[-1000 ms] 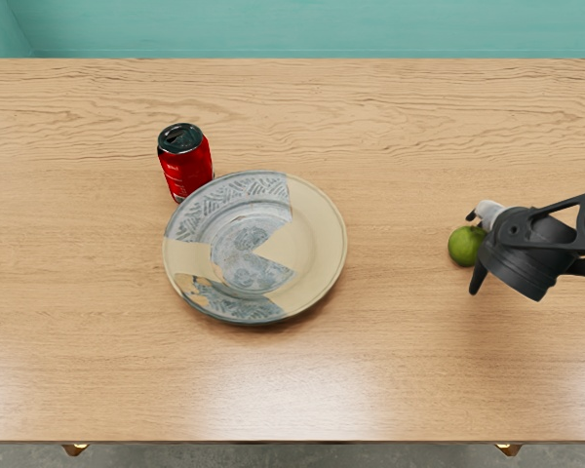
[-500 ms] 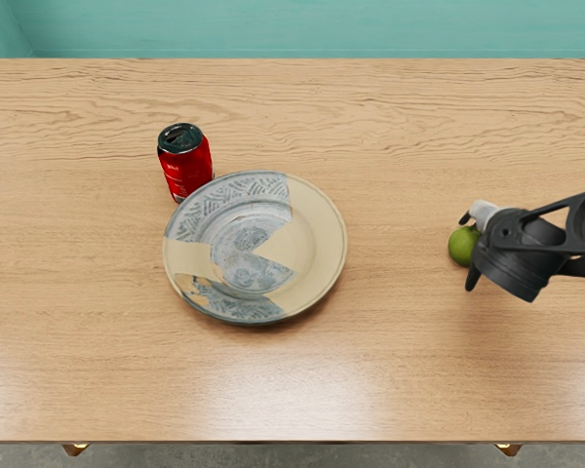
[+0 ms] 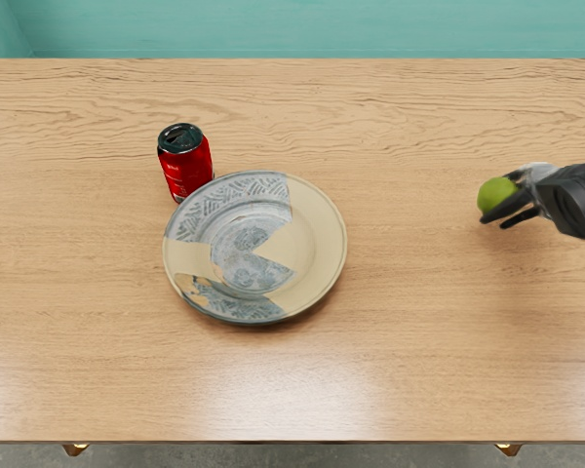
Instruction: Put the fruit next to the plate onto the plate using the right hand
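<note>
Fruit (image 3: pixel 493 193): small, round, smooth, yellow-green, lime-like; brighter on its upper left, darker where it meets the fingers. It sits far over on the right side of the table (image 3: pixel 419 341), well apart from the plate (image 3: pixel 337 244), level with the plate's upper half. Right hand (image 3: pixel 570 200): dark, comes in from the right edge at mid-height, only the hand and a bit of wrist in view. It is closed on the fruit from the fruit's right side; two dark fingers (image 3: pixel 505 216) curl below and in front of it, and a paler fingertip shows at its upper right. Most of the fruit's left face is uncovered. Cannot tell whether the fruit rests on the wood or is just clear of it. Plate: round, shallow, tan with grey-blue patterned patches, nothing on it, lying left of centre. A red can (image 3: pixel 185 164) stands upright just beside the plate's upper left rim, dark top facing up. Teal wall (image 3: pixel 292 24) runs behind the far table edge. Left arm not in view.
</note>
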You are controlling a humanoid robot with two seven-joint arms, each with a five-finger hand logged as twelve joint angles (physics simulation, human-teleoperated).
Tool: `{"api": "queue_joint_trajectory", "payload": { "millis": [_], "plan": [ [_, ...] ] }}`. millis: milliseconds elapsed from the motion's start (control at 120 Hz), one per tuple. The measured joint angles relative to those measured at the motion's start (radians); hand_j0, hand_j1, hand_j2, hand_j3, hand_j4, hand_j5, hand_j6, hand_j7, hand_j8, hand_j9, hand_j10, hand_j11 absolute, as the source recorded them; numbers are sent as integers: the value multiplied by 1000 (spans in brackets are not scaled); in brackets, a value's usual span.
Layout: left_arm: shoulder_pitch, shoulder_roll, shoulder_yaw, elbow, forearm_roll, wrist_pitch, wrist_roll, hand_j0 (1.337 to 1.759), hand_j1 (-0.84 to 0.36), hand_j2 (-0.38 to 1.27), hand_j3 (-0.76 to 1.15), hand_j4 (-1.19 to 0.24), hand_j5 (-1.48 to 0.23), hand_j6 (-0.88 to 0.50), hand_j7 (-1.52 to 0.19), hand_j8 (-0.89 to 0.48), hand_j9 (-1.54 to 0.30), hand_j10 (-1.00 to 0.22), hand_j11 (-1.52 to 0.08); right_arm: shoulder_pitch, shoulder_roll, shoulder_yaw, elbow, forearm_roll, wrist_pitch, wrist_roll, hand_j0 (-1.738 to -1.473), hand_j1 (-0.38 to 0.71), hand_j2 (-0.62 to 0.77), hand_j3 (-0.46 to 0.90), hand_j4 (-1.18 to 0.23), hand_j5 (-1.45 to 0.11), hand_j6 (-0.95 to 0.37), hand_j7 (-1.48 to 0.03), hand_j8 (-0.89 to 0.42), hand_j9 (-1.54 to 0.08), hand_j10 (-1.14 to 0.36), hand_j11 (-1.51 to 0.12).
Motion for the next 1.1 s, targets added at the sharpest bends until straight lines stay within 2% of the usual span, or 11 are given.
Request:
{"api": "queue_joint_trajectory", "payload": {
  "millis": [17,100,225,350,525,700,750,842,933,1008,1100],
  "plan": [
    [0,0,0,0,0,0,0,1658,336,2,0,-12,-15,-12,-15,-12,-15,-12,-15,-34,-10,66,-8,6,52,0,-1633,365,107,-2,-353,-1032,-185,-1160,-270,-1182,-827,-1085],
    [1,0,0,0,0,0,0,1658,336,2,0,-12,-15,-12,-15,-12,-15,-12,-15,-180,-40,350,-60,94,312,-1,-1630,381,37,-2,-316,-1064,-185,-1152,-286,-1183,-831,-1123],
    [0,0,0,0,0,0,0,1658,335,3,0,-12,-15,-12,-15,-12,-15,-12,-15,-272,42,523,-145,217,663,-1,-1626,365,-3,-1,-313,-1090,-189,-1144,-305,-1189,-832,-1162],
    [0,0,0,0,0,0,0,1658,335,3,0,-12,-15,-12,-15,-12,-15,-12,-15,-266,235,576,-230,245,797,-1,-1625,346,-18,-2,-295,-1124,-204,-1140,-329,-1190,-833,-1181],
    [0,0,0,0,0,0,0,1658,335,3,0,-12,-15,-12,-15,-12,-15,-12,-15,-209,496,593,-413,190,848,-1,-1625,343,-24,-2,-289,-1142,-208,-1137,-336,-1183,-838,-1186],
    [0,0,0,0,0,0,0,1658,335,3,0,-12,-15,-12,-15,-12,-15,-12,-15,-187,611,597,-521,128,861,-1,-1624,338,-44,-2,-294,-1140,-213,-1135,-342,-1180,-841,-1187],
    [0,0,0,0,0,0,0,1658,335,3,0,-12,-15,-12,-15,-12,-15,-12,-15,-187,625,596,-551,112,860,-1,-1630,282,-46,0,-317,-1006,-239,-1009,-370,-1043,-750,-1050],
    [0,0,0,0,0,0,0,1658,335,2,0,-12,-15,-12,-15,-12,-15,-12,-15,-188,651,595,-616,59,859,-1,-1640,67,-33,0,-209,-659,-159,-657,-215,-679,-488,-683],
    [0,0,0,0,0,0,0,1658,335,2,0,-12,-15,-12,-15,-12,-15,-12,-15,-176,647,596,-634,39,861,-1,-1647,-83,-22,0,-136,-414,-100,-419,-86,-435,-259,-436],
    [0,0,0,0,0,0,0,1658,335,2,0,-12,-15,-12,-15,-12,-15,-12,-15,-156,580,613,-550,48,864,-1,-1650,-164,-17,0,-91,-287,-65,-290,-46,-302,-47,-302],
    [1,0,0,0,0,0,0,1658,336,2,0,-12,-15,-12,-15,-12,-15,-12,-15,-147,443,636,-407,100,865,-1,-1653,-231,-11,0,-58,-183,-41,-185,-29,-193,-23,-192]
  ]
}}
